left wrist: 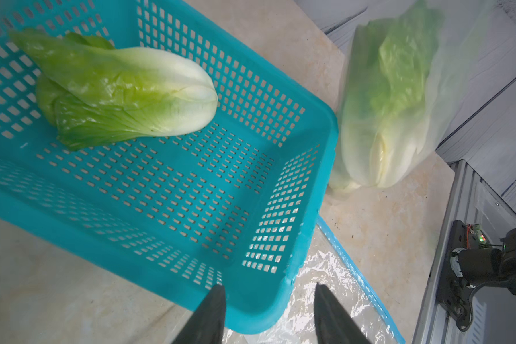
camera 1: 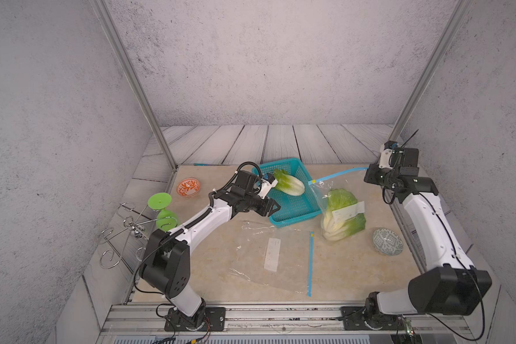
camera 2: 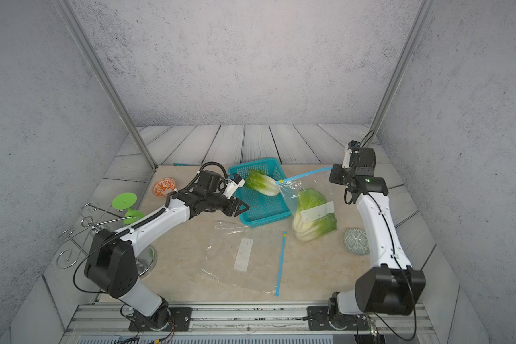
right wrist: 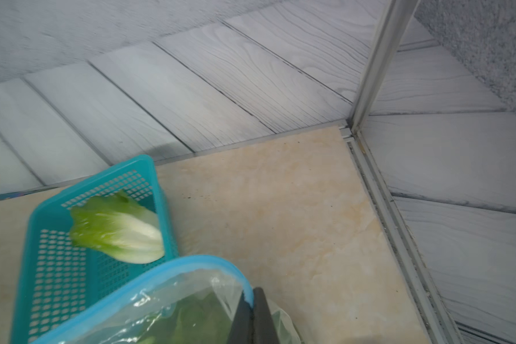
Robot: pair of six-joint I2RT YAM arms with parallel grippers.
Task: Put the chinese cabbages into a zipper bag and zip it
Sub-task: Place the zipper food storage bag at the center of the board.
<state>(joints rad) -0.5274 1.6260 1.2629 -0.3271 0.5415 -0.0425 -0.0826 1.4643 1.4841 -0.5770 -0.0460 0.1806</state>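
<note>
1. Top views, task items. The loose cabbage (camera 1: 289, 183) lies in the teal basket (camera 1: 294, 219) at the middle back of the table, white base toward the right arm. The held zipper bag (camera 1: 344, 178) stands just right of the basket. The bagged cabbages (camera 1: 343, 214) are inside it, green tops up and white bases down on the tabletop. The number of heads cannot be told through the film.
2. Top views, grippers. The left gripper (camera 1: 276, 208) hovers over the basket's near left edge, jaws parted and empty. The right gripper (camera 2: 332, 174) is at the far right, pinching the end of the bag's blue zip strip (camera 2: 306, 175), which is lifted off the table.
3. Top views, other stock. A spare zipper bag (camera 1: 268, 253) lies flat and empty in front of the basket. An orange bowl (camera 1: 188, 187), a green goblet (camera 1: 161, 210) and a wire rack (camera 1: 122, 232) are at the left. A grey patterned bowl (camera 1: 387, 241) is at the right.
4. Left wrist view. The fingers (left wrist: 212, 312) stand apart with nothing between them, above the basket corner (left wrist: 329, 143) and the spare bag's film (left wrist: 325, 283). The loose cabbage (left wrist: 125, 89) lies on the far side of the basket. The bagged cabbages (left wrist: 390, 104) are just beyond the basket wall.
5. Right wrist view. The right gripper (right wrist: 252, 293) is clamped tight on the bag's blue edge (right wrist: 191, 262), with green leaf behind the film (right wrist: 191, 321). The loose cabbage (right wrist: 116, 229) is in the basket (right wrist: 96, 175) beyond.
</note>
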